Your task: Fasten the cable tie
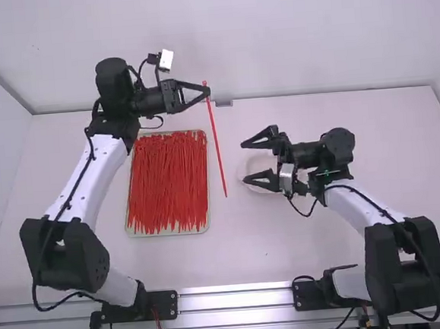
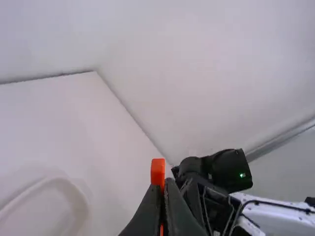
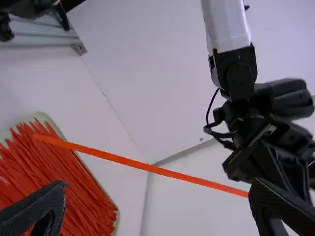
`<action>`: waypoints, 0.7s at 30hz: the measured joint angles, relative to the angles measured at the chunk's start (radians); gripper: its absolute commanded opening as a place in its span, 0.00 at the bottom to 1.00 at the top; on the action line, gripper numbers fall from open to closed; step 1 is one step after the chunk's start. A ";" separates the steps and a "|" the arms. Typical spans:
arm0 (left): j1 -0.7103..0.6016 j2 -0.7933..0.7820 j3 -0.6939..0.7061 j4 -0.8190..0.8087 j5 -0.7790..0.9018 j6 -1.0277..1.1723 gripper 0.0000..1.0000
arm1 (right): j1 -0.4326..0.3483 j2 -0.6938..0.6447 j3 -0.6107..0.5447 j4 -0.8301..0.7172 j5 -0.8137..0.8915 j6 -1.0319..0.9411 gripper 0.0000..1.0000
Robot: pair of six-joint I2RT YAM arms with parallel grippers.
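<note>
Above the far side of the white surface (image 1: 369, 122), the left end effector (image 1: 205, 91) is clamped shut on the head end of one red cable tie (image 1: 217, 146). The tail hangs beside the tray (image 1: 168, 232) of spare ties (image 1: 168, 180). The right end effector (image 1: 245, 162) hovers alongside, spread wide and empty, seemingly placed to catch the tail for threading.

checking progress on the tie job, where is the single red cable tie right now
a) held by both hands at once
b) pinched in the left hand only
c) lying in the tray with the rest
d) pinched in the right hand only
b: the left hand is shut on the cable tie near its head, outside the tray, while the right hand stands open and apart from it.
</note>
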 measured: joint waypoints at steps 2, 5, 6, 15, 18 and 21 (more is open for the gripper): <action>0.000 0.021 0.000 -0.001 0.023 -0.033 0.02 | 0.007 0.000 -0.003 0.000 0.003 -0.051 0.99; 0.000 0.069 0.000 -0.002 0.058 -0.101 0.02 | 0.029 0.000 -0.003 0.003 0.006 -0.125 0.99; 0.000 0.080 0.000 -0.003 0.063 -0.118 0.02 | 0.035 0.000 -0.003 0.003 0.007 -0.140 0.99; 0.000 0.150 0.000 -0.006 0.116 -0.297 0.02 | 0.101 0.000 -0.003 0.004 0.010 -0.312 0.98; 0.000 0.150 0.000 -0.006 0.120 -0.326 0.02 | 0.124 0.000 -0.003 0.004 0.010 -0.351 0.99; 0.000 0.150 -0.003 -0.006 0.120 -0.346 0.02 | 0.156 0.000 -0.003 0.004 0.020 -0.382 0.98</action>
